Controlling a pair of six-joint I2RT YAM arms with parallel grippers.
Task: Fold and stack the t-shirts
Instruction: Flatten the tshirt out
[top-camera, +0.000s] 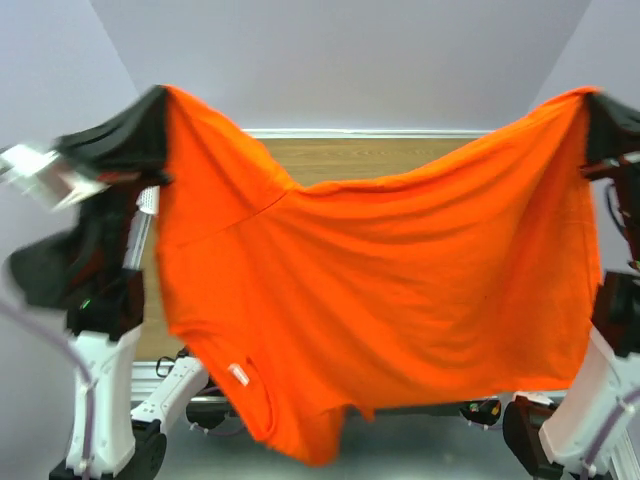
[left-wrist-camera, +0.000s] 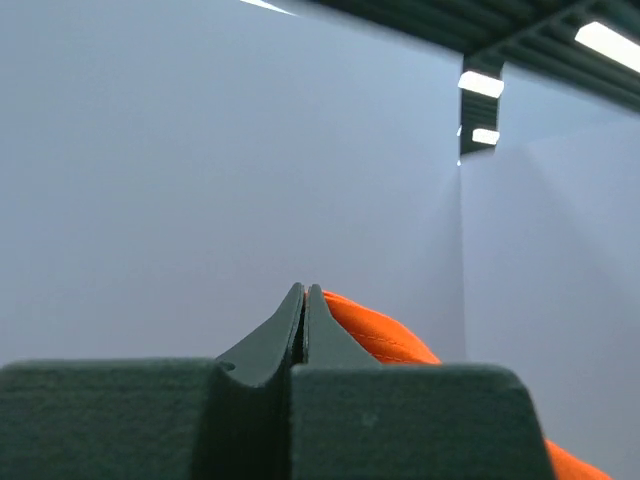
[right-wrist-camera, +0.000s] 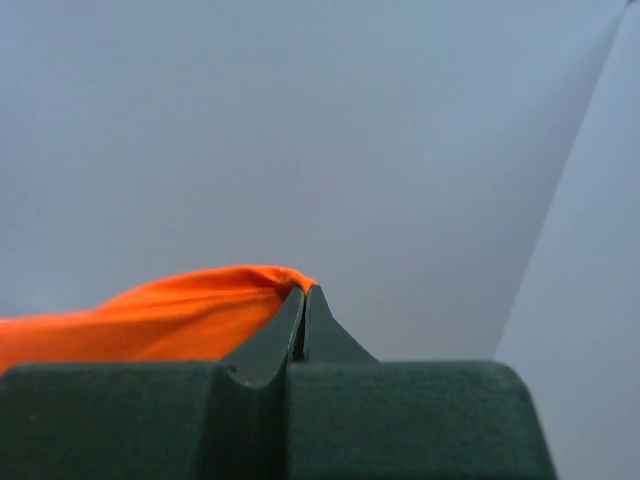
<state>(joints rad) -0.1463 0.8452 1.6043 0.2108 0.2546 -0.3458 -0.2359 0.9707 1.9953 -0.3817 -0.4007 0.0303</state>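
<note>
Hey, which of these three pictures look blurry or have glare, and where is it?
Top external view: the left arm's white wrist part is smeared by motion blur, and the bright orange-red fabric t-shirt looks slightly soft. Left wrist view: ceiling light strips blow out at upper right. Right wrist view: even, flat light on a plain grey wall, no glare.

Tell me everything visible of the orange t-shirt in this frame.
The t-shirt is plain bright orange-red, of thin soft fabric with visible seams. It hangs in the air, spread wide and sagging in the middle, in front of the wooden table. The left pincer and the right pincer, both shut, pinch its two upper corners. The neck opening, with a white label, droops at the lower left.
</note>
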